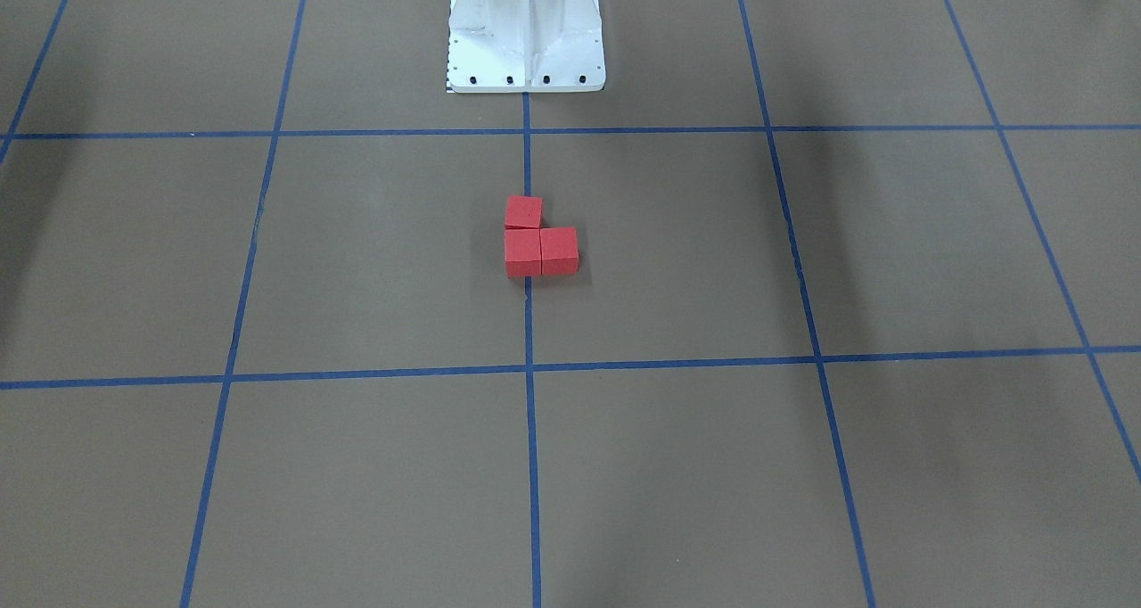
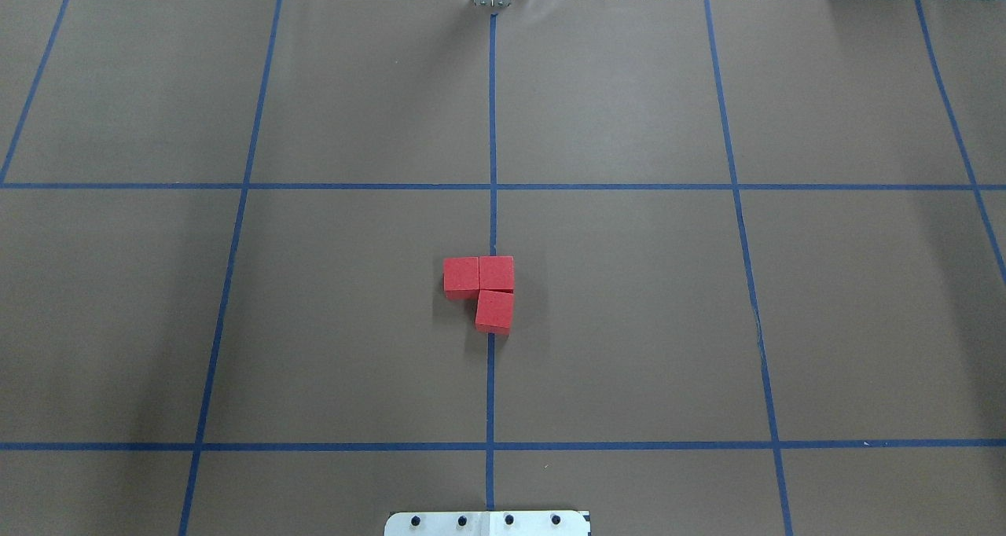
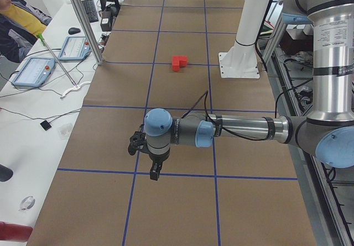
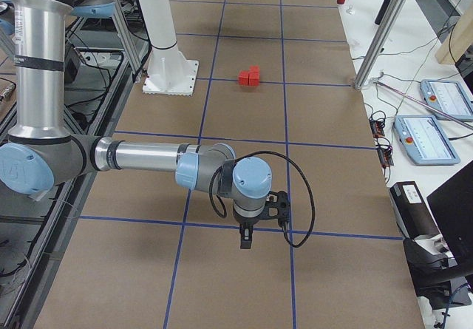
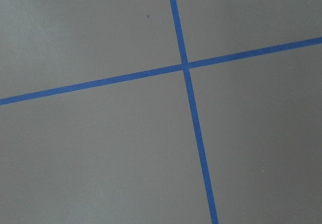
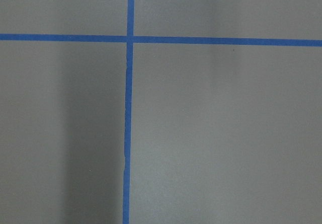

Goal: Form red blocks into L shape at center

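Note:
Three red blocks [image 2: 481,288] sit touching in an L shape on the vertical blue tape line at the center [image 2: 492,229]. They also show in the front-facing view [image 1: 538,238], the left view [image 3: 178,63] and the right view [image 4: 250,76]. My left gripper [image 3: 154,173] hangs over the table far from the blocks, seen only in the left view; I cannot tell if it is open or shut. My right gripper [image 4: 246,239] likewise shows only in the right view, far from the blocks; I cannot tell its state. Both wrist views show only bare surface and tape.
The white post stands at the table's edge behind the blocks. Blue tape lines [image 2: 503,186] grid the brown surface. Off the table, a person [image 3: 16,16] sits by tablets [image 3: 33,72], and metal posts [image 4: 380,33] stand along that side.

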